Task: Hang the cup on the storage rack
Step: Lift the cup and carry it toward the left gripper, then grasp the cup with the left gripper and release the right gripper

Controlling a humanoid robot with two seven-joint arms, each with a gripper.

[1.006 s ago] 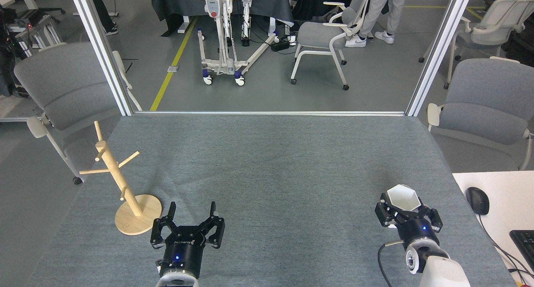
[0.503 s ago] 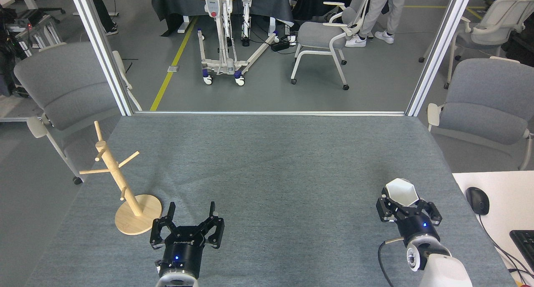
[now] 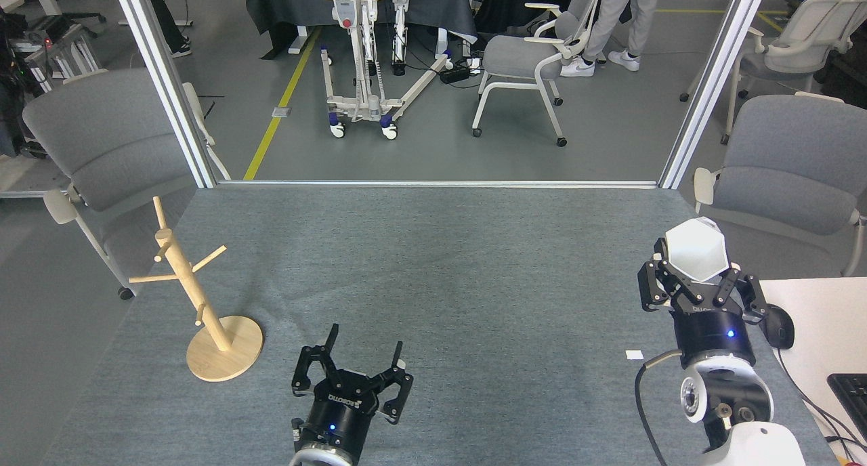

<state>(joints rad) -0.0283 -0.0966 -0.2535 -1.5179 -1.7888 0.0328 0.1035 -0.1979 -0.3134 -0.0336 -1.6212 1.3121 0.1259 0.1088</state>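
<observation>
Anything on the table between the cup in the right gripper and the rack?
Head view: only the open left gripper sits low in that span; otherwise bare grey tabletop between the cup and the storage rack.

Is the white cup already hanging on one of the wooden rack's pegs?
No, the cup is held in the right hand, far across the table from the storage rack.

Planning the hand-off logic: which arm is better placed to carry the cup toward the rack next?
Right. The right gripper is shut on the cup, off the table. The left gripper is open and empty, though nearer the storage rack.
</observation>
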